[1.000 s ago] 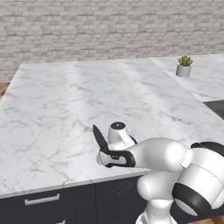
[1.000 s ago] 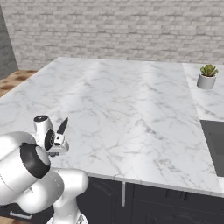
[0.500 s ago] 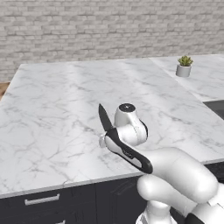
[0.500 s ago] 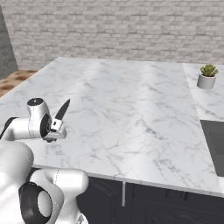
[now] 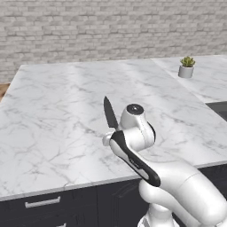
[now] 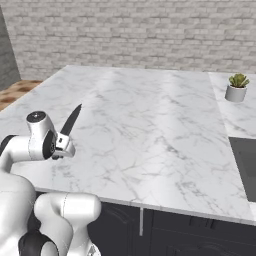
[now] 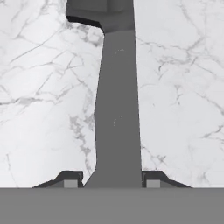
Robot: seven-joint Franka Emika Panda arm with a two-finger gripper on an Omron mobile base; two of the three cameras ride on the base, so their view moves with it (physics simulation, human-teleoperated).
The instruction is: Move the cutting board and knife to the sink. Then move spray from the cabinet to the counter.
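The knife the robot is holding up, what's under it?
Under the knife is only the white marble counter, seen around the blade in the hand view. The gripper holds the knife's handle. The strip of marble directly behind the blade is covered.

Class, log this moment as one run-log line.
gripper: shut on slim dark-bladed knife | knife: lifted above white marble counter, blade up | dark sink: not reached

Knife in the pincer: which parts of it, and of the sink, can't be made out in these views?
- Knife handle: both base views, hidden inside the pincer.
- Knife tip: hand view, the far end reads as a dark block cut by the top edge.
- Sink: base views, cut by the right edge; no drain or faucet.
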